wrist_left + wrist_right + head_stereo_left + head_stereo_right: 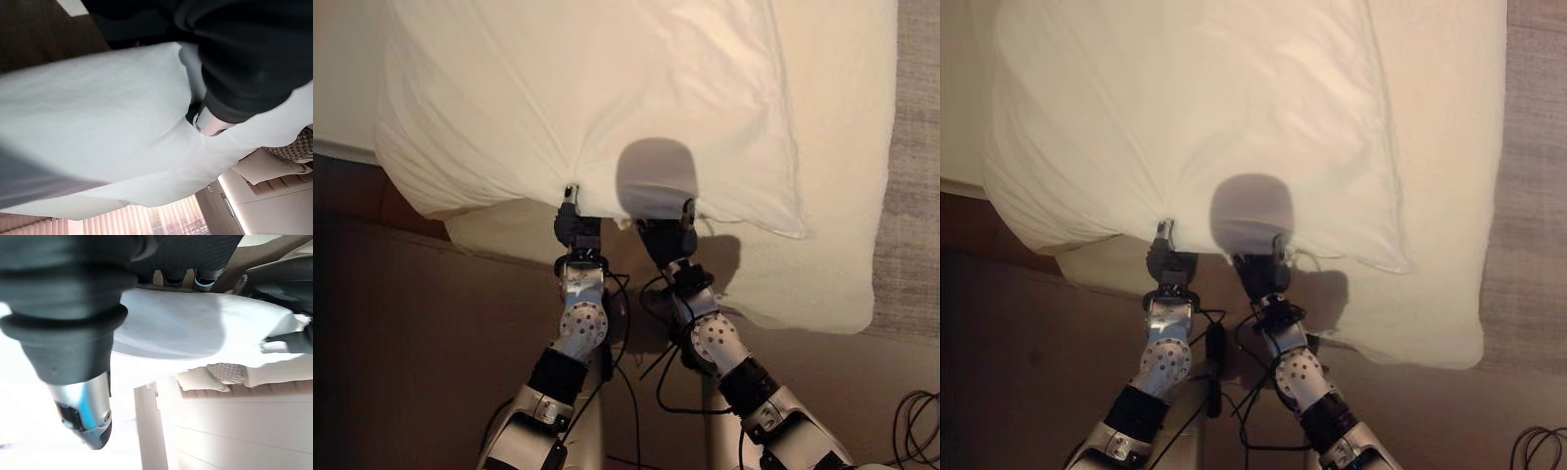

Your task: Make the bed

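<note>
A big white pillow lies across the bed's near corner, its front edge overhanging. My left hand grips that edge from below, its thumb on top of the cloth. Just to its right, my right hand is wide open at the same edge. Their fingers lie under the pillow. In the left wrist view the pillow bulges past my left hand, which presses into the cloth. The right wrist view has the right hand's thumb below the pillow.
Under the pillow a white bed cover reaches to the bed's right edge. Grey carpet runs along the right. Brown floor lies at the left and in front of the bed. A pale cabinet stands behind.
</note>
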